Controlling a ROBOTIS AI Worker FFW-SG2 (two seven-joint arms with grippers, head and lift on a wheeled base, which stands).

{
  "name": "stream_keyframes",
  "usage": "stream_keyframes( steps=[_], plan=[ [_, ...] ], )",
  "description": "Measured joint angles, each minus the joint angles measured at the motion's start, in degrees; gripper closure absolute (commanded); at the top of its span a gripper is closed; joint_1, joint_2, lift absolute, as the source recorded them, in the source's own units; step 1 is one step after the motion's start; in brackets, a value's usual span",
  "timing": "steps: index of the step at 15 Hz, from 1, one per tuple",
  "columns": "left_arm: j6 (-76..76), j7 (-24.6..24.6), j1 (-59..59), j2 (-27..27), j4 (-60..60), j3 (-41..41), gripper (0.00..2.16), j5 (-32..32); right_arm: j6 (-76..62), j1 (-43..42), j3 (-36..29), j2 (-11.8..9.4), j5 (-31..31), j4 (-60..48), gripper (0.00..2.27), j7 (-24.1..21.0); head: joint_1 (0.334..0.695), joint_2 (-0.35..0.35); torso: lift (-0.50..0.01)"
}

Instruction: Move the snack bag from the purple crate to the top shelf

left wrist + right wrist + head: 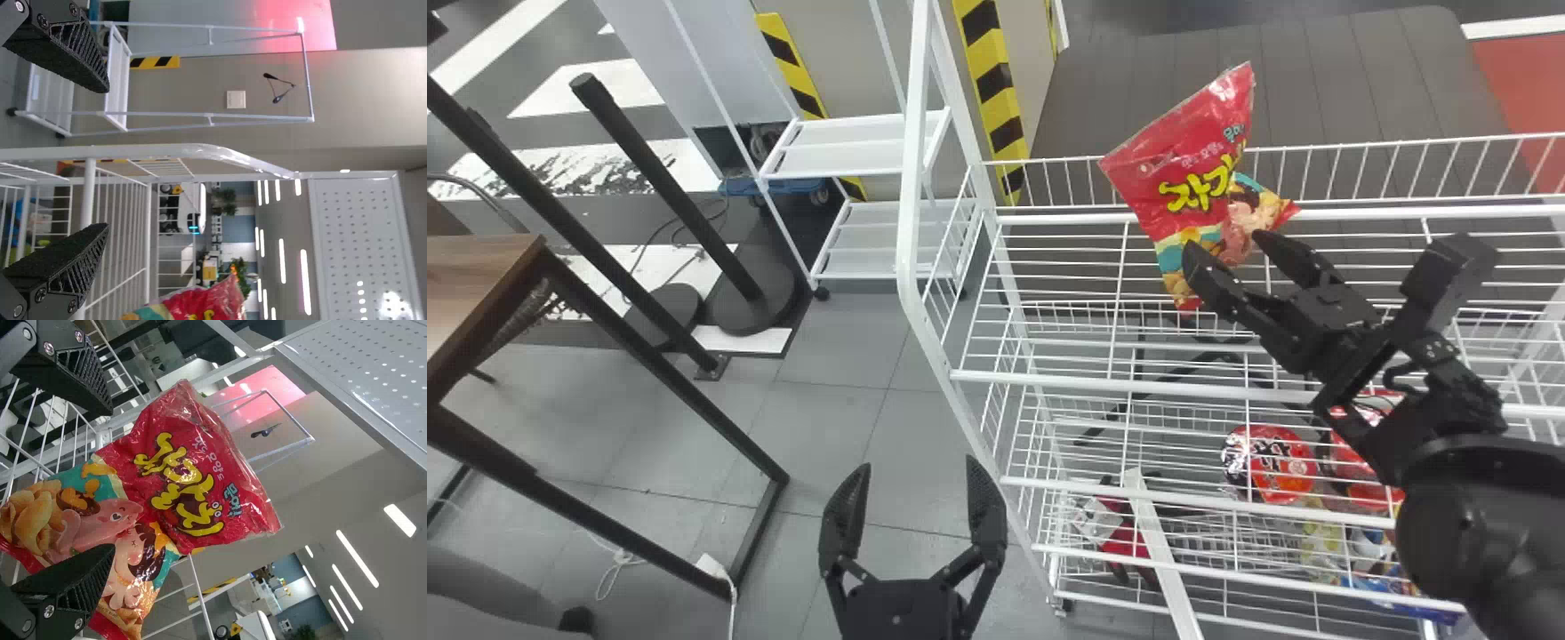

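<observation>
We're prob. nearly finishing: snack bag (1192,178) is resting on top shelf (1067,382), R gripper (1225,244) & L gripper (915,464) gaping; only R withdrawal's remaining.

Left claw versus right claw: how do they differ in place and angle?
In the head view, the left claw is beside the white rack; the right claw is over it, at the snack bag. The left claw points forward; the right claw slants leftward. Both are black and open.
</observation>
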Motion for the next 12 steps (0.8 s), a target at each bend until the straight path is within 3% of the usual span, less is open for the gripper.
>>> stream_keyframes(
  steps=[5,12],
  plan=[
    [-4.8,3.7,1.4,0.3,-2.5,-2.6,0.09,-3.0,1.8,5.9,-4.1,-0.9,-0.1,-6.9,0.13,0.1,0.695,0.247,0.001],
    [6.7,5.2,-0.8,0.7,-7.3,-9.5,0.1,-5.8,3.6,18.0,-10.9,-4.5,-0.8,-22.2,0.13,1.1,0.695,0.079,0.001]
  ],
)
